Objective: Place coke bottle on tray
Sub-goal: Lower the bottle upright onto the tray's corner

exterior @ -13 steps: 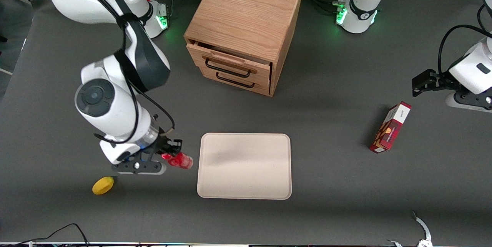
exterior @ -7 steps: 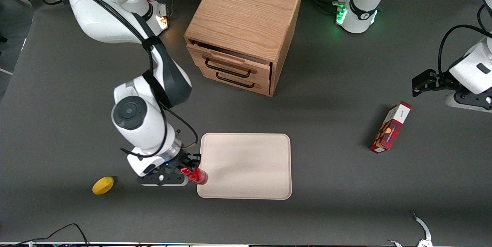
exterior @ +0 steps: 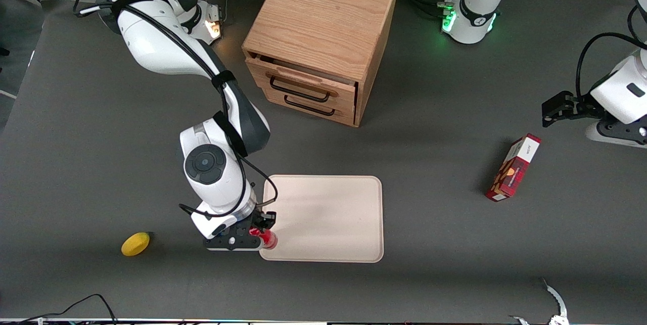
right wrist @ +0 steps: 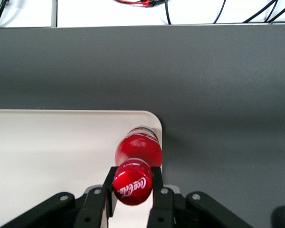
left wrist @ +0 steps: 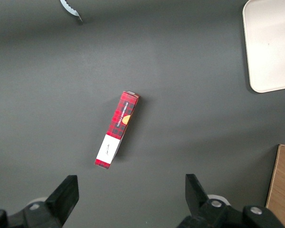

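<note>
My right gripper [exterior: 262, 234] is shut on the coke bottle [exterior: 268, 238], a small glossy red bottle, and holds it over the corner of the cream-pink tray [exterior: 328, 214] nearest the front camera at the working arm's end. In the right wrist view the bottle [right wrist: 135, 166] stands upright between the two black fingers [right wrist: 160, 185], its red cap with white lettering facing the camera, its base over the tray's rounded corner [right wrist: 61, 152]. Whether the base touches the tray I cannot tell.
A wooden drawer cabinet [exterior: 321, 37] stands farther from the front camera than the tray, its top drawer slightly open. A yellow lemon [exterior: 135, 243] lies toward the working arm's end. A red-and-white carton [exterior: 513, 167] lies toward the parked arm's end; it also shows in the left wrist view [left wrist: 117, 129].
My right gripper has carried the bottle sideways from beside the lemon to over the tray's near corner, and the bottle now stands more upright.
</note>
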Robot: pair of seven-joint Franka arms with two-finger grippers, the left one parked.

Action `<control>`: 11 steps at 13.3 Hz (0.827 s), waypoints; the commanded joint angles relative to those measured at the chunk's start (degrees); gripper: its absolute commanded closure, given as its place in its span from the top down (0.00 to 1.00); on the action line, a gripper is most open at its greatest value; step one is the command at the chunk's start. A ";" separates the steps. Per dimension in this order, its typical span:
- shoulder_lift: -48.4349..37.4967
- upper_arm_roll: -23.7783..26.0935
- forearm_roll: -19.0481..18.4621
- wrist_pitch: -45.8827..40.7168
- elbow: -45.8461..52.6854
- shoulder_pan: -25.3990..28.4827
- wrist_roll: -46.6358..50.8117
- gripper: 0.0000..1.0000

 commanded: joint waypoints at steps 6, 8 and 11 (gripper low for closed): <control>2.28 -0.90 -1.03 2.42 2.82 2.10 4.09 0.00; 2.46 -0.90 -0.94 2.60 2.55 2.19 4.44 0.00; 2.98 -0.90 -0.68 2.96 2.38 2.10 5.23 0.00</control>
